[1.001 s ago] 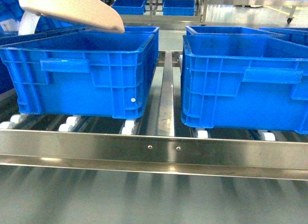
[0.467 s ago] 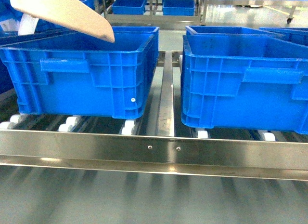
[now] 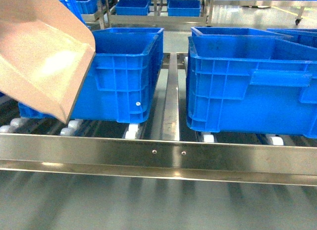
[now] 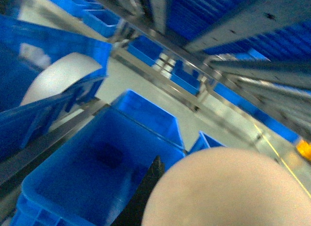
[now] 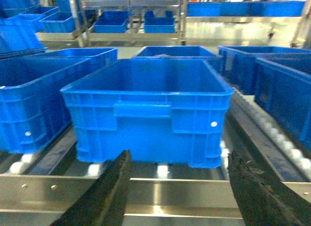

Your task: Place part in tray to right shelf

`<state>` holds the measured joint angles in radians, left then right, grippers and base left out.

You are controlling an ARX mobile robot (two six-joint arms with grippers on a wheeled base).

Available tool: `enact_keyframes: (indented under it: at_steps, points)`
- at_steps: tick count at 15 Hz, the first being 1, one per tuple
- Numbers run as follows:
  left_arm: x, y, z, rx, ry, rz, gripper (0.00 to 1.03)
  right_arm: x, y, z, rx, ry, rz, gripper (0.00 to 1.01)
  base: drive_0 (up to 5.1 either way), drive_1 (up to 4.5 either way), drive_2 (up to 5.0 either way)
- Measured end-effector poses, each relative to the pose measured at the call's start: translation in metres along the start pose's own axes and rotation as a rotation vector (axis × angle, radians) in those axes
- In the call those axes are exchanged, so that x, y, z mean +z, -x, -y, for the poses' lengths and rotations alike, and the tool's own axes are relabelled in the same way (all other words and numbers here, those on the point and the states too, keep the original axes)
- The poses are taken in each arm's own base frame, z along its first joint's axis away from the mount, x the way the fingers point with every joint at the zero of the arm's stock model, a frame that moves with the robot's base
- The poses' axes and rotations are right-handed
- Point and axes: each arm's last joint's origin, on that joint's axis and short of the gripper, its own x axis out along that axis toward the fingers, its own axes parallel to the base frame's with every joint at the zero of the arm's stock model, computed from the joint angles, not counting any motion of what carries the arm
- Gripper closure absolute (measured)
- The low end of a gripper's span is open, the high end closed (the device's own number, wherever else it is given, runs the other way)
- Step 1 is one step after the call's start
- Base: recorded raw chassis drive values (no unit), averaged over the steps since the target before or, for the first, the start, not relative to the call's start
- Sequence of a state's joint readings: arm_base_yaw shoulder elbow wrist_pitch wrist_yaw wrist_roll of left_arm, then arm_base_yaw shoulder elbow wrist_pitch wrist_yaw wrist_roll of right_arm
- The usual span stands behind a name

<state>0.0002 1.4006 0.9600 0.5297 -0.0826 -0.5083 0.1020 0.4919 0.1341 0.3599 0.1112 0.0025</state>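
The cream tray (image 3: 39, 57) hangs tilted at the left of the head view, its flat lip pointing down in front of the left blue crate (image 3: 124, 71). In the left wrist view the tray (image 4: 228, 192) fills the lower right as a rounded beige mass. One black finger (image 4: 146, 187) of my left gripper (image 4: 167, 175) lies against it, above an open blue crate (image 4: 97, 172). My right gripper (image 5: 180, 158) stands open, empty, before the steel front rail (image 5: 165, 192) of the right shelf (image 3: 158, 153). The part is out of view.
Two large blue crates sit on white rollers (image 3: 131, 132), the right crate (image 3: 247, 86) apart from the left by a steel divider (image 3: 171, 101). More crates and racks stand behind (image 3: 148, 5). A white roll-like object (image 4: 58, 80) lies left of the rack.
The tray has swung down and toward the camera, from above the left crate's back corner to covering its left front, lip now lowest.
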Motion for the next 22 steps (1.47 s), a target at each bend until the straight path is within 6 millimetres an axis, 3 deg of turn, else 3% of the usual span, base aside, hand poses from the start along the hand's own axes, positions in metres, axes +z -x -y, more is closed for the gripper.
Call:
enact_keyframes:
  at_steps: [2,4,5,6,8,13,16,17,22]
  points:
    - [-0.009,0.038,-0.002,-0.128,-0.251,0.029,0.91,-0.008,0.005,0.011,-0.006,0.0,-0.008,0.6,0.0,0.0,0.0]
    - [-0.05,0.07,-0.03,-0.078,-0.428,-0.074,0.91,-0.014,0.01,0.011,0.008,0.0,-0.004,0.88,0.0,0.0,0.0]
    - [-0.06,0.08,-0.04,-0.057,-0.443,-0.086,0.91,-0.016,0.012,0.011,0.009,0.001,-0.006,1.0,0.0,0.0,0.0]
    - [-0.062,0.094,-0.042,-0.064,-0.468,-0.066,0.91,-0.018,0.014,0.011,0.008,0.0,-0.004,0.99,0.0,0.0,0.0]
    - [-0.09,0.119,-0.057,-0.05,-0.493,-0.15,0.91,-0.022,0.018,0.011,0.008,0.0,-0.002,0.99,0.0,0.0,0.0]
    - [-0.101,0.158,-0.069,-0.049,-0.495,-0.134,0.91,-0.028,0.024,0.011,0.008,0.0,0.015,0.99,0.0,0.0,0.0]
    - [-0.104,0.174,-0.072,-0.053,-0.494,-0.119,0.91,-0.035,0.033,0.011,0.011,0.0,-0.042,0.99,0.0,0.0,0.0]
    - [-0.106,0.179,-0.073,-0.052,-0.495,-0.124,0.91,-0.029,0.037,0.011,0.01,-0.001,0.021,0.99,0.0,0.0,0.0]
    - [-0.113,0.197,-0.079,-0.056,-0.494,-0.112,0.91,-0.031,0.037,0.011,0.009,0.0,0.003,0.99,0.0,0.0,0.0]
